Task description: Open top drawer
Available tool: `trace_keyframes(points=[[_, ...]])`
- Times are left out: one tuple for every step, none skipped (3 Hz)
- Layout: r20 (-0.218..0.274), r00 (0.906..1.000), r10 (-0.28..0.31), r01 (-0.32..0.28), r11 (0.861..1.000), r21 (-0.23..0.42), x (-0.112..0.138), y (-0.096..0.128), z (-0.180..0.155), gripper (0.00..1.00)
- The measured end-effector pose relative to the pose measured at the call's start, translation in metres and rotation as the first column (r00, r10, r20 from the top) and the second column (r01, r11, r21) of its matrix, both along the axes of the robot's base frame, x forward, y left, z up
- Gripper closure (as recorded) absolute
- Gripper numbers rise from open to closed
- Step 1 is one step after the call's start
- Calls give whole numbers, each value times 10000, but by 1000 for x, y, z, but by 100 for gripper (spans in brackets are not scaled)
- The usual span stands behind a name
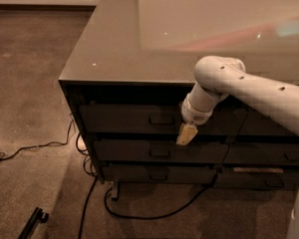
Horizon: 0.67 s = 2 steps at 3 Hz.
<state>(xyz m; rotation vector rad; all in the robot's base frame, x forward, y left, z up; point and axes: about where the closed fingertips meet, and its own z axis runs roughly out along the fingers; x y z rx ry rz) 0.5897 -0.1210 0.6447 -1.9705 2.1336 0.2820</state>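
The top drawer [124,118] is the wide dark front just under the countertop, and it sits flush with the fronts below it. Its small loop handle [160,119] is at mid-front. My gripper [186,134] hangs from the white arm [249,91], pointing down in front of the drawer stack. It is just right of the handle and a little lower, at the top drawer's bottom edge. It holds nothing that I can see. The drawer's inside is hidden.
Two shallower drawers [159,152] [158,174] lie below the top one. A neighbouring stack [274,153] is to the right. The glossy countertop [139,49] overhangs above. Black cables [139,214] trail over the carpet by the cabinet base, and a dark object [34,220] lies at the lower left.
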Motion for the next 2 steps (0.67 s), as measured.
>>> trace_keyframes(points=[[-182,9998,95,-95,10000,-3,-8,0,3,65],[-222,9997,104,-104,9999,13,-11,0,8,88]])
